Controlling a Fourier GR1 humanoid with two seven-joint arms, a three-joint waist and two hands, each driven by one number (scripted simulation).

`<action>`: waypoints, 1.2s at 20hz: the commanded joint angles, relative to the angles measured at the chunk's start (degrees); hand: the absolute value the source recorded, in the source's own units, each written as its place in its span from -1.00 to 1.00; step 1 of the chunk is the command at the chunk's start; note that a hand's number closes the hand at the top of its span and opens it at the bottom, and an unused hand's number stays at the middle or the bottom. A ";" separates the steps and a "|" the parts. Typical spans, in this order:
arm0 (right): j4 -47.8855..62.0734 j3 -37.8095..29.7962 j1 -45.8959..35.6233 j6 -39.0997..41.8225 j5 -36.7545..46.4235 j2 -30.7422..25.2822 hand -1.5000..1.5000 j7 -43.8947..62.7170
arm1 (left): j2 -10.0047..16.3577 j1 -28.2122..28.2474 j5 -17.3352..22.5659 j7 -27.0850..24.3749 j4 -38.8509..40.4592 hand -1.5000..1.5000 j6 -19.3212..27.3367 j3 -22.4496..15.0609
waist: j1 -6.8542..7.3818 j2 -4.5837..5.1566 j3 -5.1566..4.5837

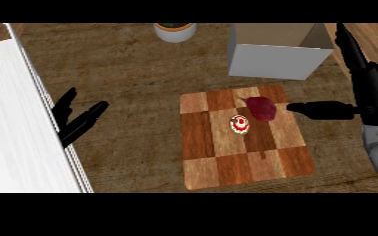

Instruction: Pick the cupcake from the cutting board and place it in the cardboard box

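The cupcake [240,124], small with red and white icing, sits near the middle of the checkered wooden cutting board [244,170]. A dark red rounded object [260,108] lies just behind it on the board. The cardboard box [277,55] stands open-topped behind the board, at the back right. My right hand [360,97] is at the right edge, open, fingers stretched toward the box's right side and thumb pointing left, its tip just right of the dark red object. My left hand [77,117] rests open at the left, far from the board.
A white plant pot [175,31] stands at the back, left of the box. A white surface [29,120] runs along the counter's left side, beside my left hand. Brown countertop lies between the left hand and the board.
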 commanded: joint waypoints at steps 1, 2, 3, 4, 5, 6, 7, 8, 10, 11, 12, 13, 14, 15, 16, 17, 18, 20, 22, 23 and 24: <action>-2.17 2.22 2.12 1.75 4.70 -4.37 -1.00 -3.39 | 1.14 -7.05 -2.05 -13.12 -8.26 0.00 -8.09 -1.84 | -0.05 0.19 -0.69; -3.07 3.01 3.76 2.87 5.87 -6.19 -1.00 -3.89 | 1.13 -7.09 -2.46 -12.89 -8.40 0.00 -7.18 -3.98 | -0.44 -0.05 -0.69; -3.16 2.63 2.73 3.36 6.51 -7.54 -1.00 -4.06 | 1.52 -8.18 -2.11 -13.43 -8.05 0.00 -7.07 -4.55 | 0.59 0.32 -0.72; -3.71 3.86 3.21 3.69 7.93 -8.14 -1.00 -3.27 | 1.91 -8.83 -1.98 -13.99 -7.38 0.00 -6.95 -5.36 | 0.97 0.46 -0.83; -4.52 4.82 2.99 4.46 9.03 -9.03 -1.00 -3.87 | 1.57 -10.91 -1.70 -13.30 -7.07 0.00 -6.69 -6.30 | 0.82 0.70 -0.79; -4.64 5.18 3.63 4.65 9.69 -9.52 -1.00 -3.30 | 1.39 -10.33 -1.67 -14.74 -6.83 0.00 -6.33 -7.50 | 1.48 0.80 -0.85; -5.65 6.77 3.80 6.58 10.59 -10.80 -1.00 -0.34 | 2.40 -10.83 -1.59 -14.42 -7.21 0.00 -5.76 -7.74 | 2.29 0.51 -0.95; -5.38 6.80 4.58 7.55 11.17 -12.26 -1.00 0.27 | 2.89 -11.67 -1.13 -14.79 -6.76 0.00 -6.07 -8.06 | 2.17 0.67 -0.95; -6.16 9.76 4.95 10.28 13.95 -14.40 -1.00 3.55 | 3.41 -13.26 0.02 -14.74 -6.63 0.00 -6.30 -8.50 | 2.94 0.81 -1.04; -7.05 10.11 4.02 12.83 13.91 -16.24 -1.00 5.05 | 2.29 -13.08 0.16 -16.67 -5.67 0.00 -6.54 -9.62 | 3.20 0.99 -1.13; -8.15 11.64 4.66 14.17 14.94 -16.96 -1.00 6.66 | 2.61 -12.54 -0.05 -17.90 -5.49 0.00 -6.55 -10.57 | 3.75 0.89 -1.07; -8.25 13.09 4.04 15.26 16.15 -17.04 -1.00 8.84 | 2.16 -13.87 0.51 -18.55 -4.51 0.00 -6.78 -10.69 | 4.12 1.29 -1.07; -9.09 14.79 5.58 15.97 17.18 -17.20 -1.00 9.60 | 3.00 -13.81 0.98 -18.68 -5.24 0.00 -7.11 -10.93 | 4.43 1.08 -0.94; -10.78 15.91 3.91 17.53 17.65 -17.10 -1.00 12.68 | 3.20 -13.84 1.63 -19.79 -4.10 0.00 -7.50 -10.78 | 5.14 1.17 -1.12; -11.90 16.70 2.92 18.49 17.71 -16.48 -1.00 14.83 | 3.46 -14.76 2.28 -19.75 -4.17 0.00 -8.23 -10.96 | 5.54 1.23 -1.05; -12.89 17.20 3.27 20.61 17.59 -17.76 -1.00 16.58 | 3.81 -14.02 2.31 -20.56 -3.64 0.00 -8.11 -11.40 | 5.47 1.11 -1.07; -13.23 18.08 2.02 22.29 18.36 -18.13 -1.00 18.99 | 2.58 -15.60 1.65 -19.94 -4.00 0.00 -6.65 -12.10 | 5.76 1.16 -1.01; -14.88 20.40 1.03 23.21 20.29 -16.66 -1.00 23.40 | 3.16 -16.62 3.41 -20.66 -2.48 0.00 -8.00 -11.65 | 5.91 1.43 -1.01; -16.40 21.01 0.61 25.36 20.04 -16.49 -1.00 27.45 | 3.91 -15.51 4.53 -22.78 -1.88 0.00 -8.51 -11.72 | 6.26 1.29 -1.04; -16.74 22.10 0.52 26.05 20.47 -15.61 -1.00 29.62 | 3.41 -15.51 4.59 -23.95 -0.36 0.00 -8.25 -11.94 | 6.26 1.52 -1.01; -15.83 22.77 -0.97 27.93 20.47 -15.18 -1.00 31.79 | 3.14 -16.63 4.43 -23.23 -1.63 0.00 -8.21 -13.04 | 7.15 1.59 -0.95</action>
